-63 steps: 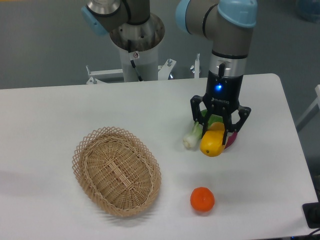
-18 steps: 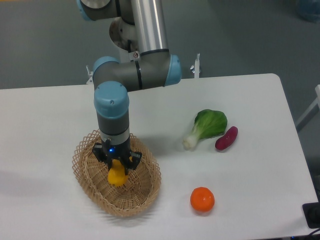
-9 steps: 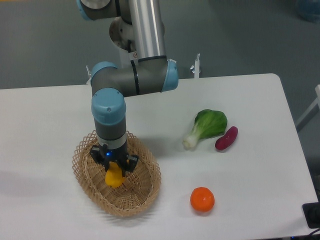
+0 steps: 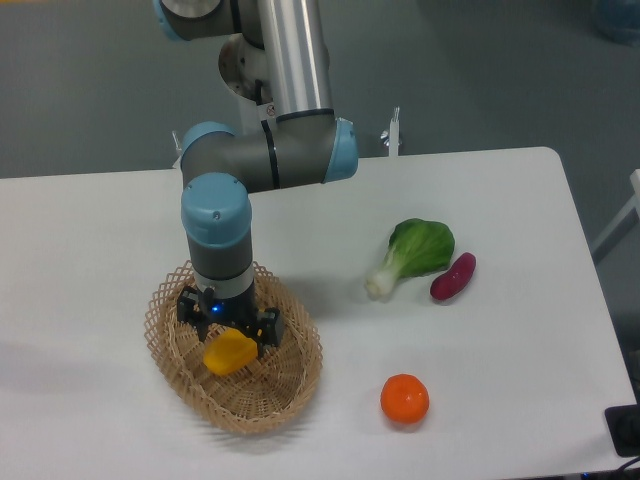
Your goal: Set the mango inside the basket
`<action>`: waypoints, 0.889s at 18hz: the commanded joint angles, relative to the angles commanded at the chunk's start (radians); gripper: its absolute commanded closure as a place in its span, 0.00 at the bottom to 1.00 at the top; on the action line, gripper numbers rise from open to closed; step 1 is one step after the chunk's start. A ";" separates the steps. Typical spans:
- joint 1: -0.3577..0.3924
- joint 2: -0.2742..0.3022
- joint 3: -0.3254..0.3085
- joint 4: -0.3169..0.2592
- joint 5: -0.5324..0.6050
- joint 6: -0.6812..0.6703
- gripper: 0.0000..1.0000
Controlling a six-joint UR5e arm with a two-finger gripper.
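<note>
The yellow-orange mango [image 4: 229, 353] lies inside the tan wicker basket [image 4: 291, 385] at the left front of the table. My gripper [image 4: 228, 322] points straight down into the basket, just above the mango. Its fingers [image 4: 271, 326] are spread apart on either side of the fruit, so it is open and grips nothing. The arm's wrist hides the far part of the basket rim.
A green leafy vegetable [image 4: 415, 253] and a purple-red oblong vegetable [image 4: 453, 276] lie to the right of the basket. A round orange [image 4: 404, 398] sits near the front edge. The arm's base column [image 4: 285, 60] stands at the back.
The gripper carried the mango from the right side of the table over to the basket. In the last half second the fingers spread and the mango dropped flat onto the basket floor.
</note>
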 joint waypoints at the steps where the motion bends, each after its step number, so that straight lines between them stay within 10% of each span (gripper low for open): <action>1: 0.017 0.008 0.005 -0.002 0.000 0.003 0.00; 16: 0.259 0.153 0.029 -0.135 0.017 0.382 0.00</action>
